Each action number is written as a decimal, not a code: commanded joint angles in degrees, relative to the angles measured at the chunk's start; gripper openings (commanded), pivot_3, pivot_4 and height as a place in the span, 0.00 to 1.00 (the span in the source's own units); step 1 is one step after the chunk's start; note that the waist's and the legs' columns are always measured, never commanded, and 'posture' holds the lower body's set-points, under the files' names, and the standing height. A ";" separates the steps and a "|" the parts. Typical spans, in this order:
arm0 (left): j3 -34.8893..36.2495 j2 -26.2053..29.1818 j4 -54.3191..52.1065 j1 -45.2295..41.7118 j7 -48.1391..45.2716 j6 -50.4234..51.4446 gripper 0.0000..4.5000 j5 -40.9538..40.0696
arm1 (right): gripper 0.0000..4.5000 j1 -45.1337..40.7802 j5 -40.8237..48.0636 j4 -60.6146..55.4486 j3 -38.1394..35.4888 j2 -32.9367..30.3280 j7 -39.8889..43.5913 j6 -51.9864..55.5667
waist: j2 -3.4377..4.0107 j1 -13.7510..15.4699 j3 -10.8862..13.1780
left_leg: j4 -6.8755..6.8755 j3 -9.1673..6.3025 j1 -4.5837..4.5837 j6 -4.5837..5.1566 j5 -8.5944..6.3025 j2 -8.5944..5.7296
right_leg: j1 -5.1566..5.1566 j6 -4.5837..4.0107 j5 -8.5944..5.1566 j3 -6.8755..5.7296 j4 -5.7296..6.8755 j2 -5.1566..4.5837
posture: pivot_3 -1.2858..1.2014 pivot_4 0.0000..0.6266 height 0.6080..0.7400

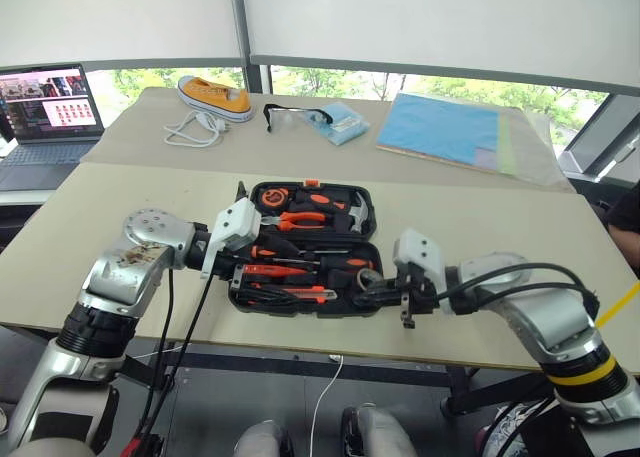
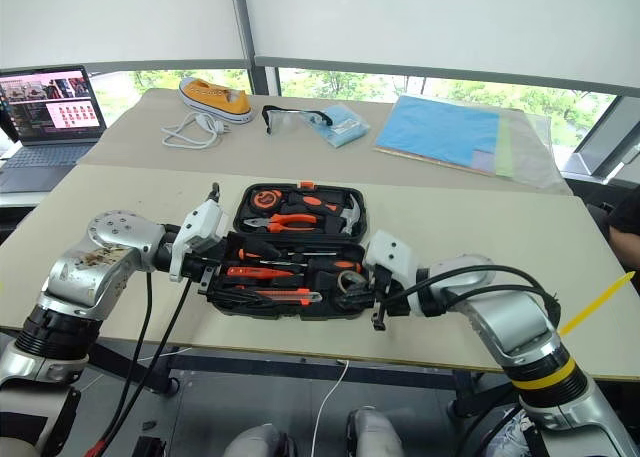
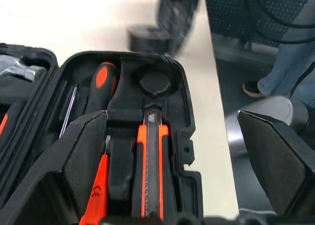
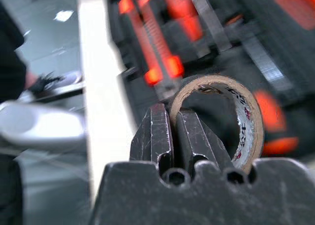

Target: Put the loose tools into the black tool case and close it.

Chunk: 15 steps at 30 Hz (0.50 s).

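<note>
Right gripper (image 4: pixel 170 131) pinched on wall of tape roll (image 4: pixel 231 116) over open tool case (image 1: pixel 365 297); left gripper (image 3: pixel 182 161) spread wide, holding nothing.

Open black tool case (image 2: pixel 300 249) on the beige table (image 2: pixel 520 277), orange-handled tools seated in its recesses; right gripper (image 2: pixel 366 289) holds the tape roll (image 2: pixel 350 282) at its near right corner.

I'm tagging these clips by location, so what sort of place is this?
Probably an office or lab workroom. Beige tables stand by wide windows with roller blinds, an open laptop sits on the far table, and there are folders and safety glasses lying about.
</note>
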 commanded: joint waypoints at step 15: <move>2.49 1.29 1.45 1.30 3.79 -0.64 1.00 1.53 | 0.81 1.48 2.94 -3.91 -5.49 -0.76 -2.96 1.96 | 0.00 -0.18 0.00 | 0.00 -0.01 0.01 0.00 0.00 0.01 | 0.00 0.00 0.00 0.00 0.00 0.01 | 0.52 0.24 0.84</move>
